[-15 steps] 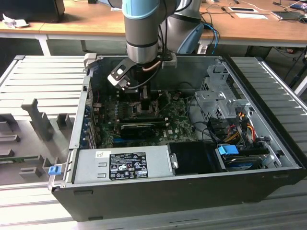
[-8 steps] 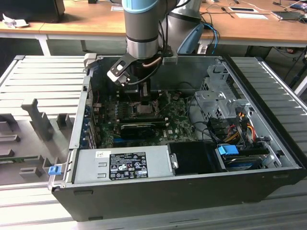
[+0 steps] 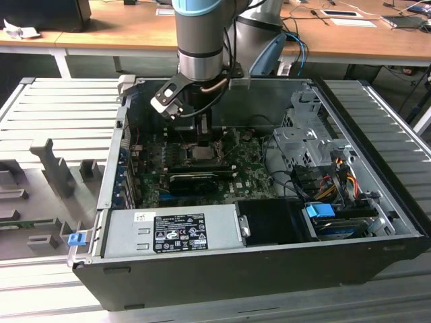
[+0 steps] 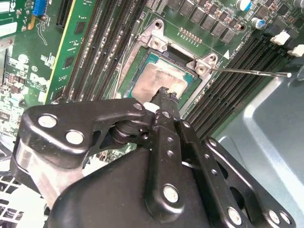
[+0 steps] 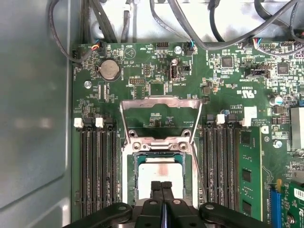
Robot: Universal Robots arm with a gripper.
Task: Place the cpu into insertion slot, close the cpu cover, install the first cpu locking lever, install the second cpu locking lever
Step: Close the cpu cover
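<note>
- The gripper (image 5: 162, 186) has its fingers pressed together with nothing between them. The tips sit at the near edge of the cpu (image 5: 159, 171); whether they touch it cannot be confirmed.
- The cpu lies flat inside the insertion slot (image 5: 128, 176). The cpu cover (image 5: 160, 101) stands swung open behind it.
- Risk: a downward push from the tips on one edge could tilt the chip or bend socket contacts if it is not fully seated.
- Risk: the thin locking lever (image 4: 251, 72) juts out over the memory slots (image 4: 223, 97), where a sideways sweep could snag it.
- Room: memory slots flank the socket closely on both sides. The grey case wall (image 5: 33, 118) is well apart, and there is open space above.
</note>
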